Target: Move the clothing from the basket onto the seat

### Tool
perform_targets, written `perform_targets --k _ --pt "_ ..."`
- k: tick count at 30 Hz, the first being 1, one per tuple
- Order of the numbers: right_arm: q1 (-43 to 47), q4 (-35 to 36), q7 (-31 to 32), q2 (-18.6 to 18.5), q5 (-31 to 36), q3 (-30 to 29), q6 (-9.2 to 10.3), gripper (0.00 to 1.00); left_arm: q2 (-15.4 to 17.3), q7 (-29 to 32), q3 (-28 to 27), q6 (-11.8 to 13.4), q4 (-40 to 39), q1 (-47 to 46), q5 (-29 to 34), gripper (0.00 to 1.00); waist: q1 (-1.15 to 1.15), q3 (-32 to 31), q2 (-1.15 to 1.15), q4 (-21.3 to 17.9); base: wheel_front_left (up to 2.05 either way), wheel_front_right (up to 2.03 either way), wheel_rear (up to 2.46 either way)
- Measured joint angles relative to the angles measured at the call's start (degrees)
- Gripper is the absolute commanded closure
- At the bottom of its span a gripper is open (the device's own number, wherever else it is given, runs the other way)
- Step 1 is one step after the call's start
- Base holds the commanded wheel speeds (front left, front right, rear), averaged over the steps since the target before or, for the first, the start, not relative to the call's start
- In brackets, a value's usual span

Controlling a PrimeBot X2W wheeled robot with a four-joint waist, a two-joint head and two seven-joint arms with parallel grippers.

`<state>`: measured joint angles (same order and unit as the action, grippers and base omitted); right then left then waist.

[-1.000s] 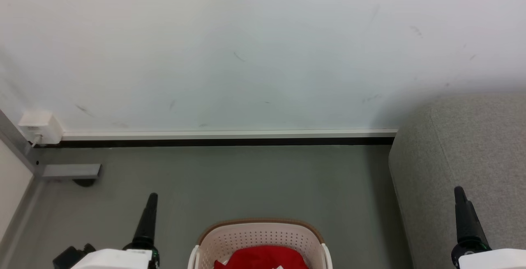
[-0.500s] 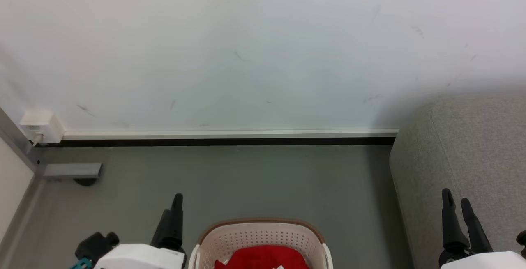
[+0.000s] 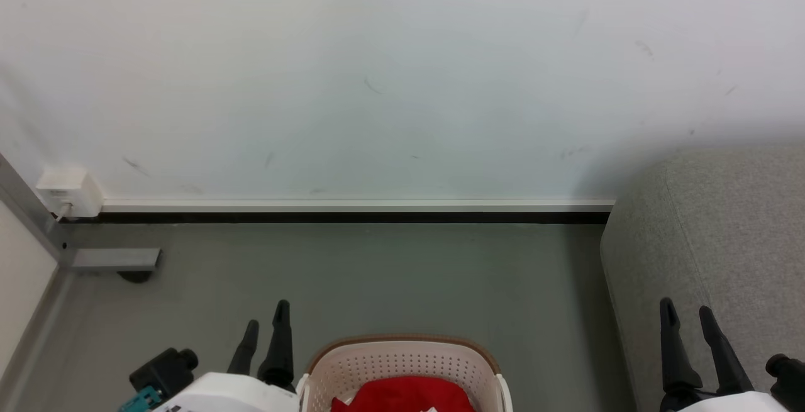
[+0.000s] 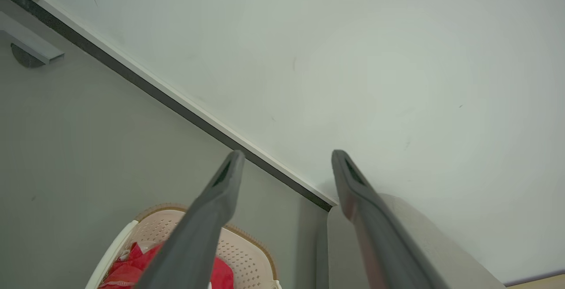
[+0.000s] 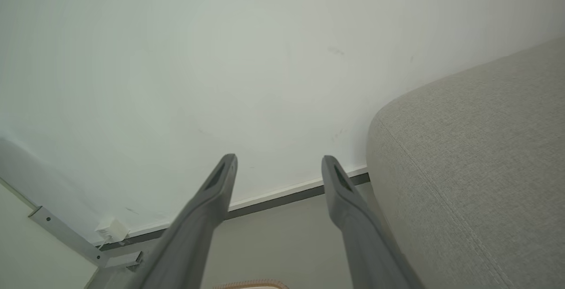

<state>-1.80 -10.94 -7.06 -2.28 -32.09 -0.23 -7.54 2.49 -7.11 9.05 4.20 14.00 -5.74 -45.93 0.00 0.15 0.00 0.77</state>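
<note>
The cream perforated basket [image 3: 402, 361] with its brown rim sits on the grey floor at the bottom centre of the head view, and the red clothing [image 3: 402, 394] lies bunched inside it. Just left of the basket my left gripper [image 3: 266, 315] is open and empty, fingers pointing up. In the left wrist view the basket [image 4: 247, 253] and the clothing [image 4: 132, 267] lie below the open left gripper [image 4: 286, 162]. My right gripper [image 3: 685, 312] stands open and empty in front of the light-grey seat [image 3: 729, 236]. The right wrist view has the seat [image 5: 476, 156] beside the right gripper [image 5: 279, 165].
A white wall [image 3: 377, 72] with a dark skirting strip [image 3: 352, 217] closes the floor behind the basket. A white socket box [image 3: 68, 192] and a grey metal frame foot [image 3: 113, 260] stand at the far left. Bare grey floor [image 3: 409, 273] lies between basket and wall.
Both arms have swung inward: the left gripper moved right toward the basket, the right gripper moved left. Each wrist has turned so that both fingers now show apart. The camera shifted slightly.
</note>
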Motion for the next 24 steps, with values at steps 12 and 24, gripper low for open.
perform_targets --k 12,24 --pt "0.08 -1.10 -1.70 -0.07 8.82 1.08 -0.01 0.00 0.02 -1.66 -0.26 1.83 0.09 -0.02 9.16 0.00 0.00 -0.25 0.00 0.06 0.00 0.00 0.00" --pt "0.78 -2.16 -3.46 -0.15 14.30 1.57 -0.01 0.00 0.05 -3.36 -1.19 2.43 1.81 0.01 16.97 0.00 0.00 -0.34 0.00 -0.19 0.00 0.00 0.00"
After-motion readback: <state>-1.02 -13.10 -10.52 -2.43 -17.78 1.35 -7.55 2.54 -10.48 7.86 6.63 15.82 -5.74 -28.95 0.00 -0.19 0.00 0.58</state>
